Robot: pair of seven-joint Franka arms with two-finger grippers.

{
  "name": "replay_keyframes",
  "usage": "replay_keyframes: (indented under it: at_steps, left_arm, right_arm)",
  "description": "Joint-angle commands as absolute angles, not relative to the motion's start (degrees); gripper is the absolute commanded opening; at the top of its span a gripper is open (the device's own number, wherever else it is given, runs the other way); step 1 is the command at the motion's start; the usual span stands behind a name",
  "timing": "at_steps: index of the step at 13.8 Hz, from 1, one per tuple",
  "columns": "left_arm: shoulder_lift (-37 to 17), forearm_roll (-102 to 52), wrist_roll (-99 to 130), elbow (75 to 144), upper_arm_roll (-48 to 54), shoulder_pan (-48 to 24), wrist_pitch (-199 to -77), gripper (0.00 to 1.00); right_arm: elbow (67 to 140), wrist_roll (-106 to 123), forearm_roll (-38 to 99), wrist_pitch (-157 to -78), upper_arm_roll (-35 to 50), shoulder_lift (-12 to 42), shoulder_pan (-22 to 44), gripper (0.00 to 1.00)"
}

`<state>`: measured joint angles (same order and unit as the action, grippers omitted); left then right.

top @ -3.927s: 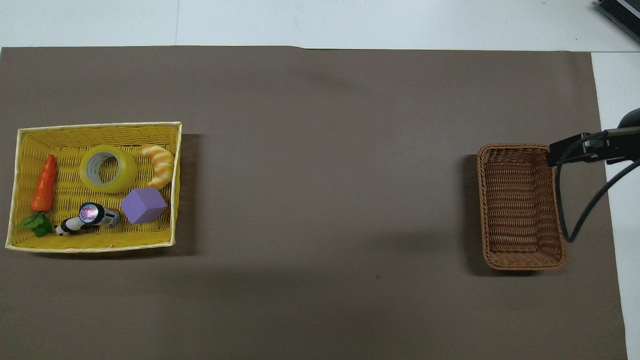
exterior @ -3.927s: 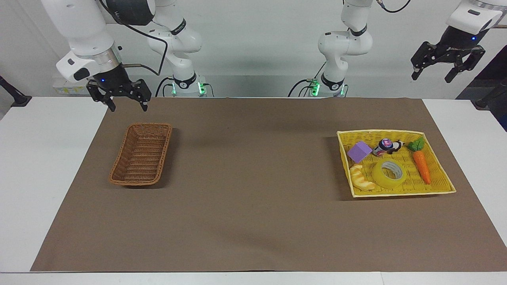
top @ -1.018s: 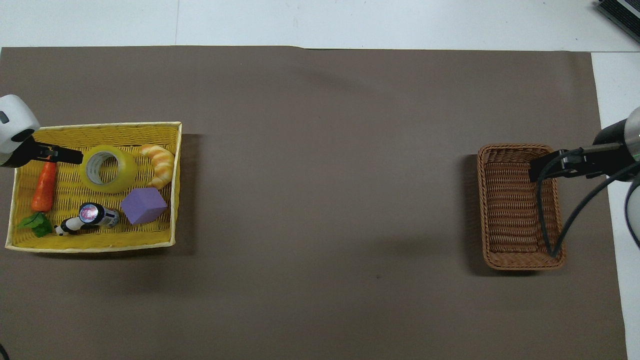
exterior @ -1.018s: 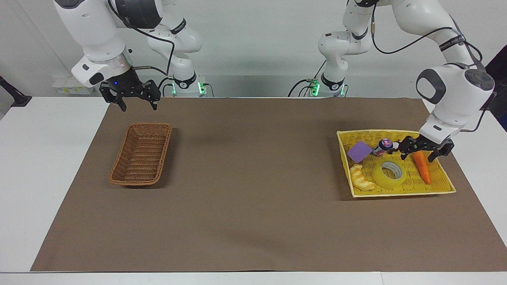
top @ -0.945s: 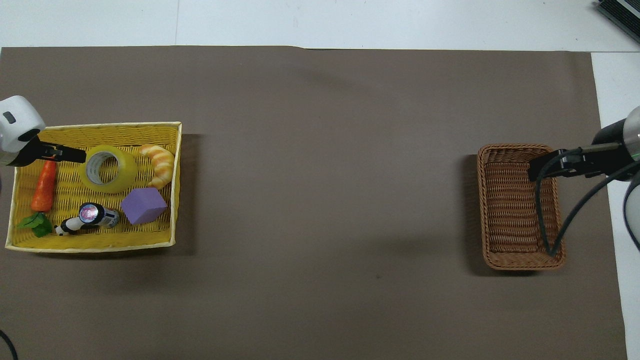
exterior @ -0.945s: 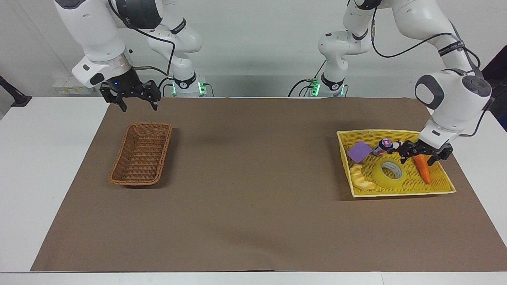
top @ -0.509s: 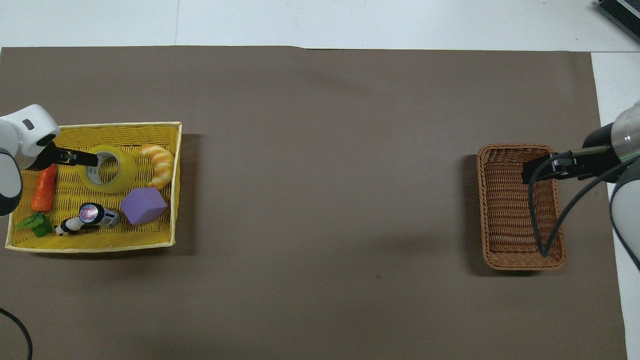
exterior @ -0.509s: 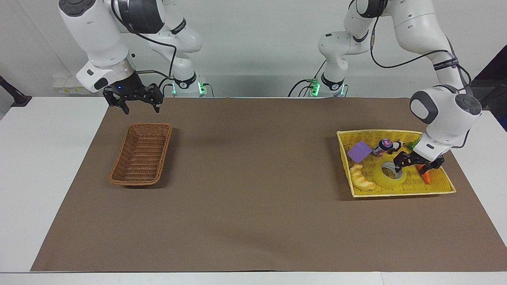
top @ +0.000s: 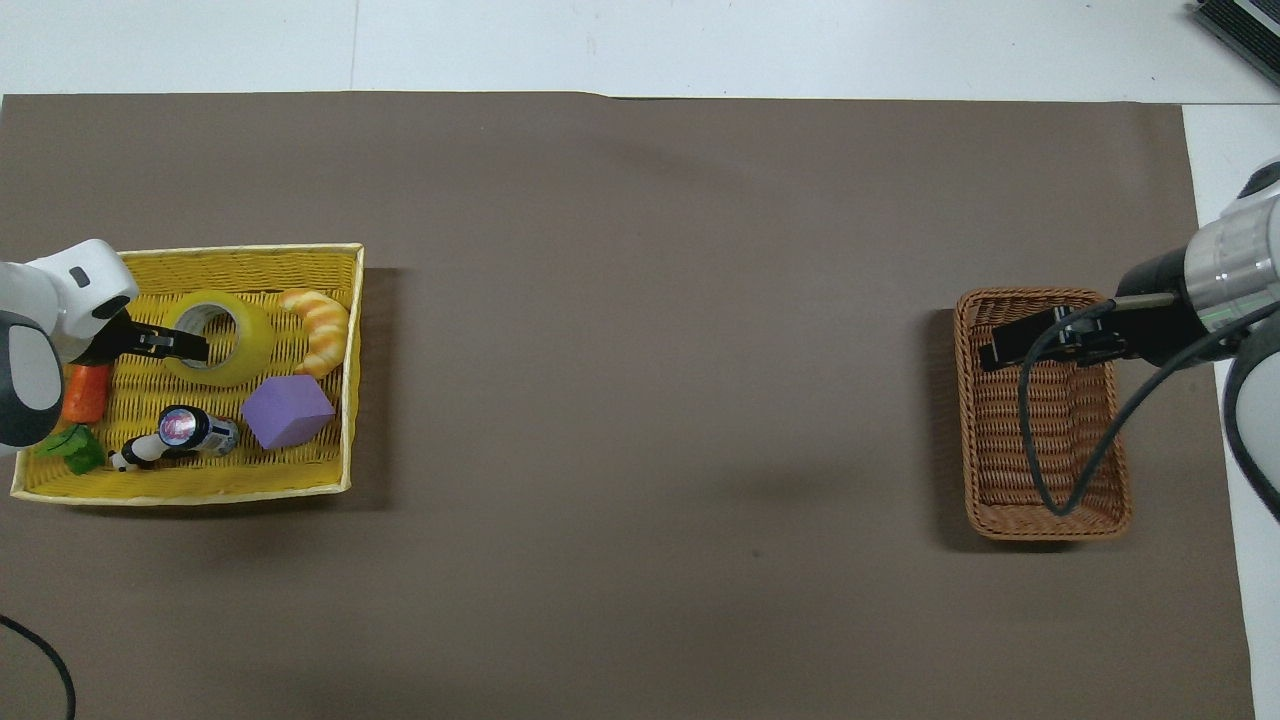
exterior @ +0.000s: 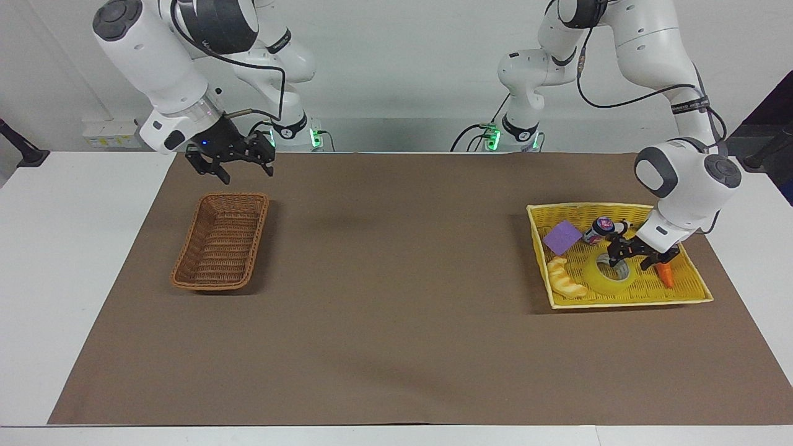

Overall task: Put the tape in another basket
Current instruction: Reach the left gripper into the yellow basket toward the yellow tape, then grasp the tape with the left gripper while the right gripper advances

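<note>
The left tool [exterior: 632, 255] is down inside the yellow basket [exterior: 687, 291], at the tape [exterior: 604, 279]. One finger [exterior: 615, 253] reaches into the roll's core; the other sits outside the wall, next to the carrot [exterior: 666, 274]. The fingers do not yet clamp the wall. The tape lies flat on the basket floor, between the croissant toy [exterior: 565, 279] and the carrot. A purple block [exterior: 562, 238] and a small can [exterior: 598, 230] lie nearer to the robots in the same basket.

The right tool [exterior: 232, 162] hangs released above the brown basket [exterior: 218, 251], at the right arm's end of the tabletop [exterior: 396, 347].
</note>
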<state>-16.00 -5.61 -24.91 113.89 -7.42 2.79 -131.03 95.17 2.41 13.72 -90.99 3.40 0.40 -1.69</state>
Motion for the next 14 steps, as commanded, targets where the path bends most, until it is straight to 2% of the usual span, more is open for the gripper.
replay_keyframes:
  at_steps: [1, 2, 6, 9, 14]
  left_arm:
    - [-14.9, -6.5, -26.8, 115.4, -7.1, 3.3, -132.4, 0.08]
    - [-14.9, -6.5, -26.7, 115.3, -7.1, 3.3, -132.4, 0.00]
    - [-14.7, -6.5, -26.9, 112.9, -7.0, 2.7, -131.1, 0.00]
    - [-10.4, -6.5, -26.1, 110.6, -6.3, 2.2, -125.7, 0.00]
    - [-3.6, -6.5, -19.3, 111.4, -6.2, -4.8, -118.7, 0.00]
  right_arm:
    - [98.3, 3.2, 19.8, -93.3, 3.9, -1.5, -1.8, 1.00]
    - [98.6, 3.2, 21.1, -93.6, 3.9, -1.4, 0.0, 1.00]
    - [102.4, 2.0, 30.1, -95.0, 4.0, -2.0, 1.5, 1.00]
    - [105.6, 2.0, 35.6, -99.5, 4.0, -3.1, 4.4, 1.00]
    - [108.6, 1.8, 47.2, -107.4, 4.1, -2.5, 8.5, 1.00]
